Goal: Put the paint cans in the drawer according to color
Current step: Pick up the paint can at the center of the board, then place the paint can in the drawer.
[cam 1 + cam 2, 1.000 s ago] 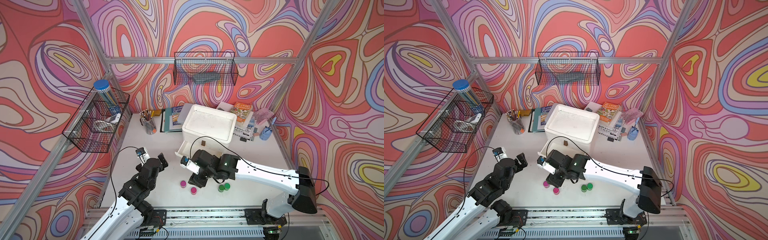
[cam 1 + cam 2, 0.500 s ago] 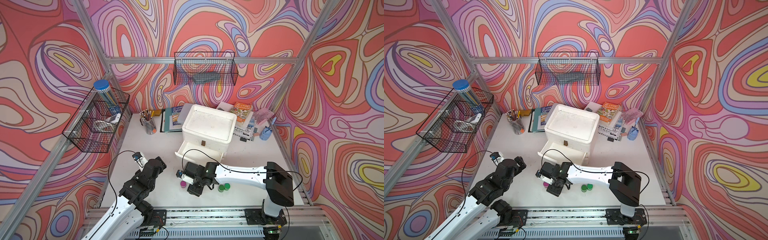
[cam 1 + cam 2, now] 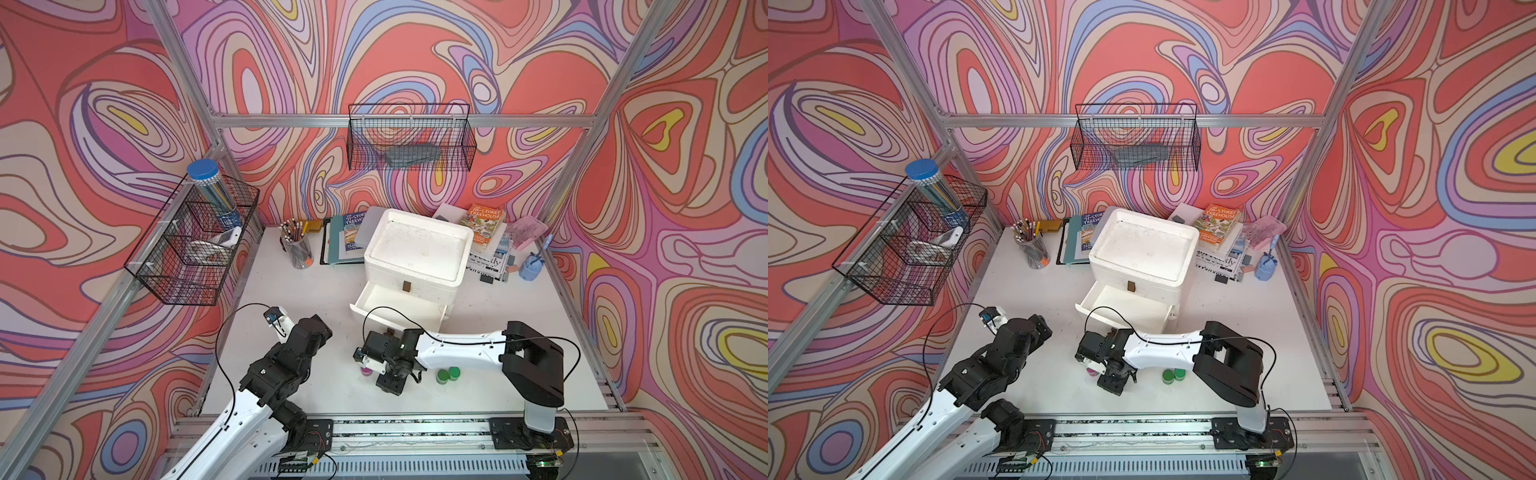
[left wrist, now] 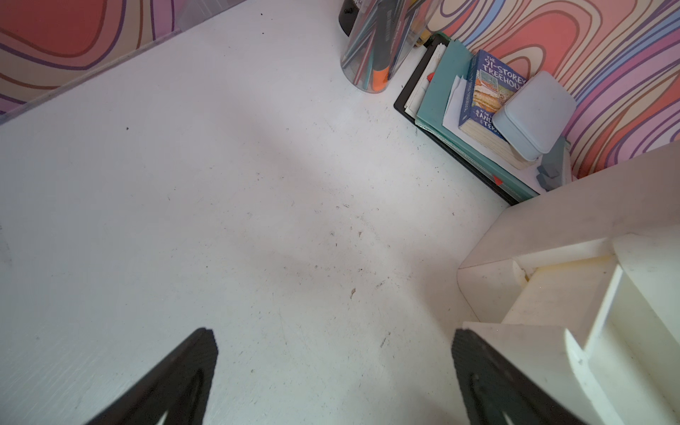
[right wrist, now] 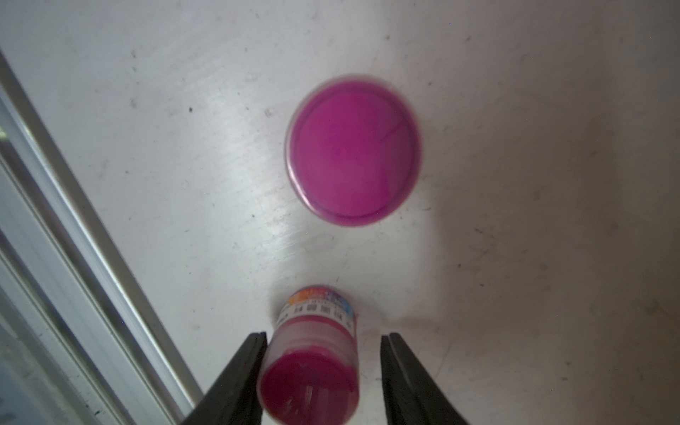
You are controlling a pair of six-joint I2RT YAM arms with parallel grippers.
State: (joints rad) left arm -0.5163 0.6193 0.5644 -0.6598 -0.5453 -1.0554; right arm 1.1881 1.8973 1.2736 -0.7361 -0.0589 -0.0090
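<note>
Blue book (image 4: 485, 88), stack at the rear edge of the table (image 3: 291, 299): cover reads "91-STOREY TREEHOUSE"; lower lines cut off, "AND…", "TER…". Orange book (image 3: 1219, 222), rear right stack: "…STOREY TREEHOUSE", number too small to confirm. Newspaper (image 3: 492, 262) beneath it: masthead ends "…ekly". Pink can (image 5: 312, 353): label print blurred, unreadable.

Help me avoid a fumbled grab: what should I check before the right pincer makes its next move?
1. Magenta can sits between the right pincer's fingers: ok.
2. Both fingers touching it: not ok, a gap shows on one side.
3. Second magenta can apart from the fingers: ok.
4. Drawer open to receive it: ok.
5. Left pincer open and empty: ok.
6. Green cans apart from the right pincer: ok.
</note>
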